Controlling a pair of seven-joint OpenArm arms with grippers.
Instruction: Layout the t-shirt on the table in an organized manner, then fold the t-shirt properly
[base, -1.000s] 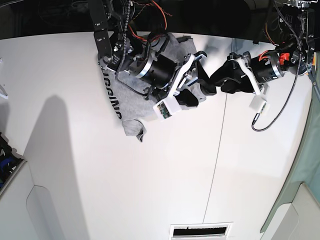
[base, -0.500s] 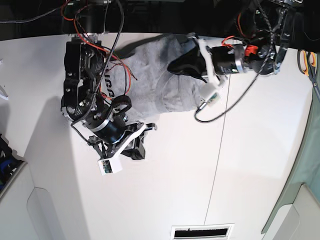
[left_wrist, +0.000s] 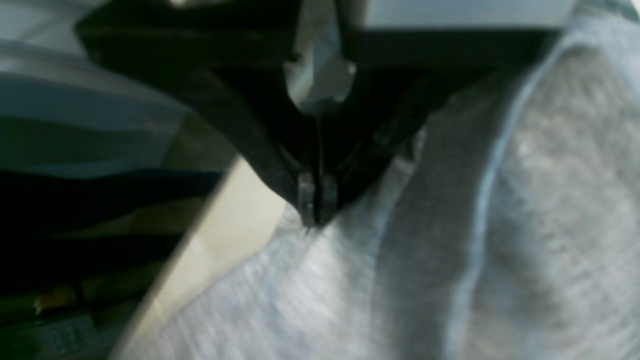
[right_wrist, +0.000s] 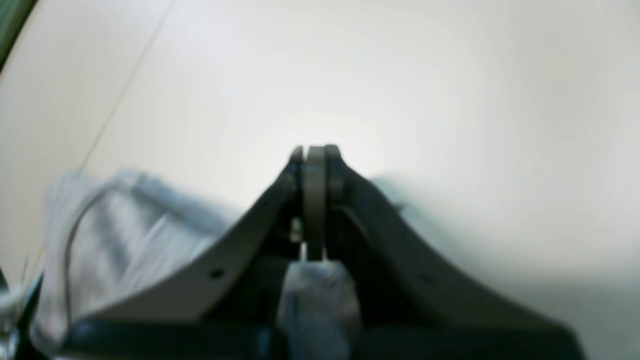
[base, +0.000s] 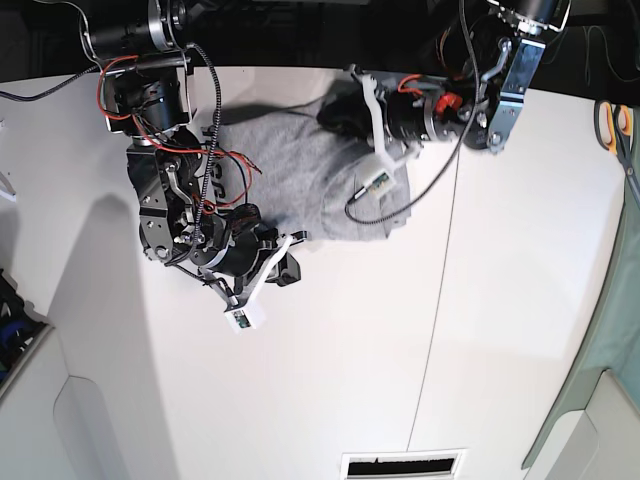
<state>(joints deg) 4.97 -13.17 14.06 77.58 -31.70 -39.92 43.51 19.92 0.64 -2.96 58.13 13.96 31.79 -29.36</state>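
Observation:
The grey t-shirt (base: 300, 170) lies crumpled near the far edge of the white table (base: 470, 330), its black lettering partly hidden by cables. My left gripper (base: 338, 113) sits at the shirt's far edge. In the left wrist view that gripper (left_wrist: 314, 212) is shut, tips pinching the t-shirt (left_wrist: 550, 200) right beside the table edge (left_wrist: 225, 240). My right gripper (base: 289, 268) is at the near hem. In the right wrist view it (right_wrist: 315, 155) is shut, tips out over bare table (right_wrist: 450, 100), with the t-shirt (right_wrist: 125, 225) lying under and behind the fingers.
Orange-handled scissors (base: 615, 120) lie at the far right. A grey-green panel (base: 610, 340) borders the right side and a vent slot (base: 400, 463) the front. A dark seam (base: 438, 300) crosses the table. Dark clutter sits beyond the far edge.
Both grippers went from open to shut a second ago. Since half a second ago the right gripper has lowered to the shirt's near hem, and the left gripper has shifted toward the far edge.

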